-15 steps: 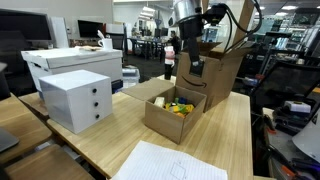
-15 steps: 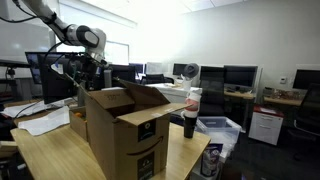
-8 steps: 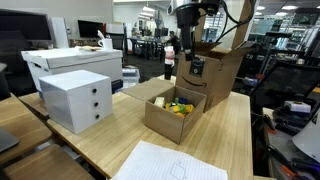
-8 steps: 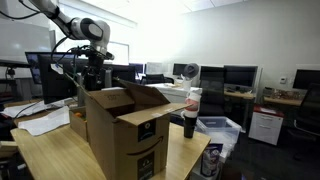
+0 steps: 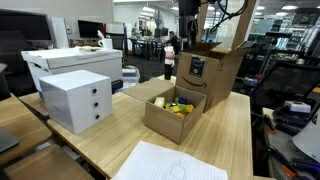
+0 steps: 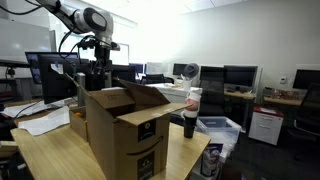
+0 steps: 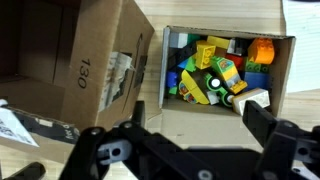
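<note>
The gripper hangs with its jaws spread wide and empty. Below and off to one side of the gap sits the small open box packed with bright toy blocks — the tall cardboard box stands just beside one finger, both boxes on the wooden table.

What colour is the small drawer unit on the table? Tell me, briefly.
The drawer unit is white; it shows best in an exterior view.

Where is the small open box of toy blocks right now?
In an exterior view the small box sits in front of the tall cardboard box, right of the white drawer unit; it fills the wrist view's upper right.
</note>
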### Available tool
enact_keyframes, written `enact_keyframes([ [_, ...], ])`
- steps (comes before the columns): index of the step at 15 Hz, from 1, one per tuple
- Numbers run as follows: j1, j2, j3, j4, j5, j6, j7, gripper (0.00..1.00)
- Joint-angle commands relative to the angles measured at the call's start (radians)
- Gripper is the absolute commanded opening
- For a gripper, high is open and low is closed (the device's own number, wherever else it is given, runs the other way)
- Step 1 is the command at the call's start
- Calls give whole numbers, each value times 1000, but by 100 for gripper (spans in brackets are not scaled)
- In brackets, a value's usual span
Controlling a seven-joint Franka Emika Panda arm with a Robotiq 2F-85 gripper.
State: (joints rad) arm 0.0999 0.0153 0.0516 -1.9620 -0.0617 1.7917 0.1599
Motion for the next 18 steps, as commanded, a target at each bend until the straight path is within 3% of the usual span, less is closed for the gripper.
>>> enact_keyframes([
  [1,-19,-36,-1,11,-18,-73,80,93],
  [2,-22,-40,-2,15,-15,-97,98,75],
  [7,-37,-56,-13,29,-11,-188,165,47],
  [14,-75,-65,-45,3,-40,-161,199,5],
  [18,-94,-66,-60,-6,-61,-155,212,0],
])
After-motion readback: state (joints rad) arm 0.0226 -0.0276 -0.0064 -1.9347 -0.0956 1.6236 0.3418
